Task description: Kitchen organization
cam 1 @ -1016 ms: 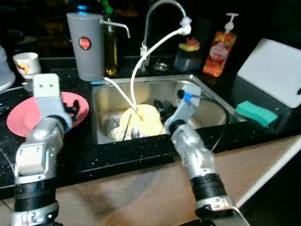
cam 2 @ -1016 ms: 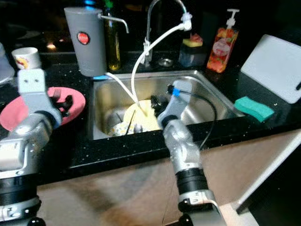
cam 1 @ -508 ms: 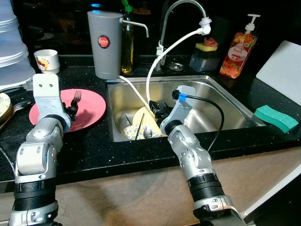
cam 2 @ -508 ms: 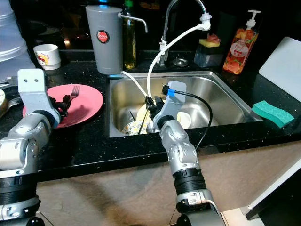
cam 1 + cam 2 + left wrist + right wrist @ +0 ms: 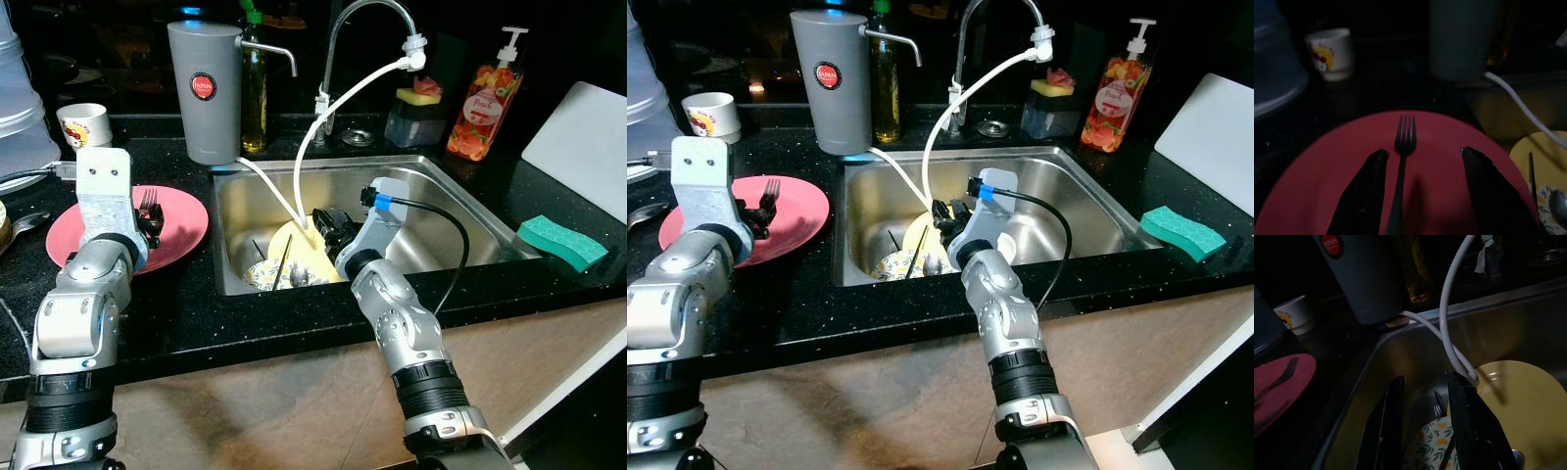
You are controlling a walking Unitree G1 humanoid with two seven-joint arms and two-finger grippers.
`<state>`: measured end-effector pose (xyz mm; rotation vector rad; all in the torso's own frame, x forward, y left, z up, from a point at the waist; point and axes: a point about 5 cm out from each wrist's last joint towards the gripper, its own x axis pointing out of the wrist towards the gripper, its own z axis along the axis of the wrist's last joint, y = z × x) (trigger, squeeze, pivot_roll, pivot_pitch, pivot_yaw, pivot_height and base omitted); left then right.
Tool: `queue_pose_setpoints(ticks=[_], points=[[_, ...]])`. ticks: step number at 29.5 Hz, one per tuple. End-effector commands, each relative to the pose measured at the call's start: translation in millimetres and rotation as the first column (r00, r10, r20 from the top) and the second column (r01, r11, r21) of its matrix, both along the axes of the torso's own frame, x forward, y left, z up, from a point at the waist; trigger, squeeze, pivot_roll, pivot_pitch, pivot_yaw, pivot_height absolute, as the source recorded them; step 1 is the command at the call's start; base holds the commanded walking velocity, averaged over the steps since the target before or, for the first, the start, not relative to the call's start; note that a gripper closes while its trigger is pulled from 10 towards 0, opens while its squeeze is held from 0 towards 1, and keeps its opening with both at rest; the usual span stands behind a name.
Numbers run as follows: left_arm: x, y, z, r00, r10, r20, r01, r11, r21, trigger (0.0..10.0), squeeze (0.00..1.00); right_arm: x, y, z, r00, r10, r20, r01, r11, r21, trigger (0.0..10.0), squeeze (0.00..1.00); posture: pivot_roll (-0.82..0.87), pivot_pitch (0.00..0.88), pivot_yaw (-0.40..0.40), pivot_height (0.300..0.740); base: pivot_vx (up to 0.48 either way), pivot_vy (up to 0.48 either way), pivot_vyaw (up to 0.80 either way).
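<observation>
Fork (image 5: 1402, 161) unmoved on plate (image 5: 186, 220); left hand (image 5: 1422, 191) open astride | right hand (image 5: 1422, 426) open, sink (image 5: 460, 211) dishes dim

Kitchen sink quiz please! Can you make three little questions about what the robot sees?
1. True or false: a fork lies on the red plate.
2. Where is the right pincer? A) above the green sponge B) inside the sink C) holding the cup
3. What colour is the big plate in the sink?

Key: 1 true; 2 B; 3 yellow.
</observation>
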<state>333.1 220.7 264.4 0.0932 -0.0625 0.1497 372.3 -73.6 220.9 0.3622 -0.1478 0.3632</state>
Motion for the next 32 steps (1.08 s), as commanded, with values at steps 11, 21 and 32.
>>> queue_pose_setpoints(ticks=[11, 21, 32], points=[[0.6, 17.2, -4, 0.997, 0.060, -0.040, -0.057, 0.995, 0.077, 10.0, 0.00, 1.1, -4.7, 3, 1.000, -0.017, 0.022, 0.017, 1.000, 0.010, 10.0, 0.00, 0.05, 0.035, -0.054, 0.740, 0.000, 0.000, 0.00], [12.5, 36.8, -13, 0.978, 0.132, -0.160, -0.134, 0.991, 0.003, 10.0, 1.00, 0.5, -3.3, 3, 1.000, 0.000, 0.018, 0.000, 1.000, 0.008, 10.0, 0.00, 0.06, 0.045, -0.066, 0.740, 0.000, 0.000, 0.00], [36.1, 41.4, -24, 0.938, 0.048, -0.344, -0.068, 0.997, -0.045, 10.0, 1.00, 1.3, 0.1, 6, 0.999, 0.027, 0.029, -0.027, 1.000, -0.015, 10.0, 0.00, 0.05, 0.052, -0.064, 0.740, 0.000, 0.000, 0.00]])
